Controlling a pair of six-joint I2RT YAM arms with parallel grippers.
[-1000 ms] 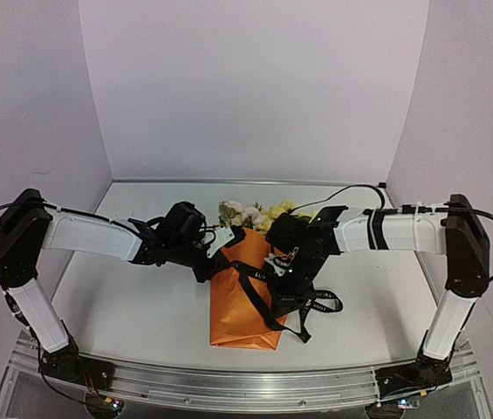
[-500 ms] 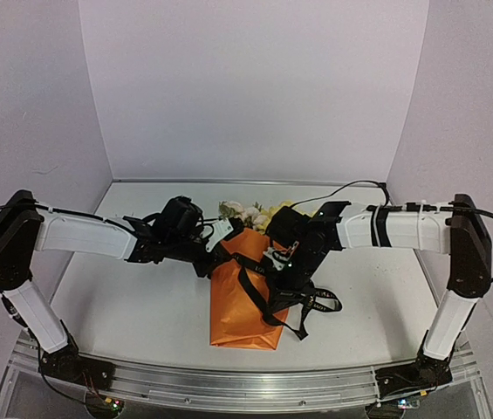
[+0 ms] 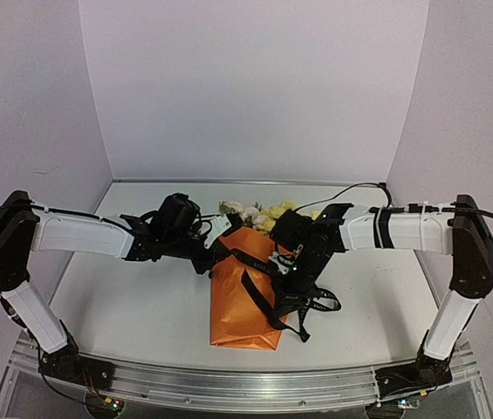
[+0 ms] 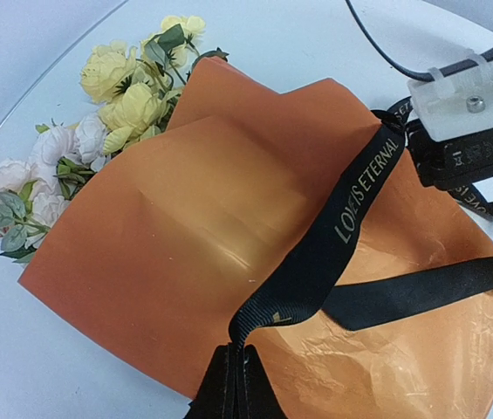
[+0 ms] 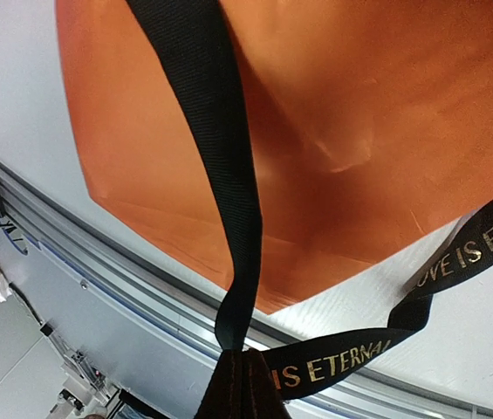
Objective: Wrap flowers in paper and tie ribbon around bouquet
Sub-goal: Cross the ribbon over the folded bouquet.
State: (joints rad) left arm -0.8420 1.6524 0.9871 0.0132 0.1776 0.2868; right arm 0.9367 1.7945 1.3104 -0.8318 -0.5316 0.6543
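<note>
While the orange paper [image 3: 233, 305] lies flat on the white table [image 3: 133, 297], its open end points away from the arm bases. The flowers [image 3: 255, 214] spill out of that far end: yellow blooms and cream-pink ones with green leaves. From the left wrist, the flowers [image 4: 128, 105] show at the paper's [image 4: 185, 227] mouth, tucked between two overlapping folds.

The black ribbon [image 3: 250, 284], printed with pale lettering, crosses over the top face of the paper. Its loose lengths trail onto the table just off the paper's right edge.

The left gripper [image 3: 215, 255] sits at the paper's left edge near the mouth. Its jaws are pinched tight on a bunched stretch of ribbon [image 4: 359, 188] that runs diagonally across the paper.

The right gripper [image 3: 288, 279] hangs just off the paper's right edge — it too is clamped on the ribbon [image 5: 229, 183]. One strand is drawn taut over the paper [image 5: 359, 131] and another loops back beside the paper's near corner — lettering facing up.
</note>
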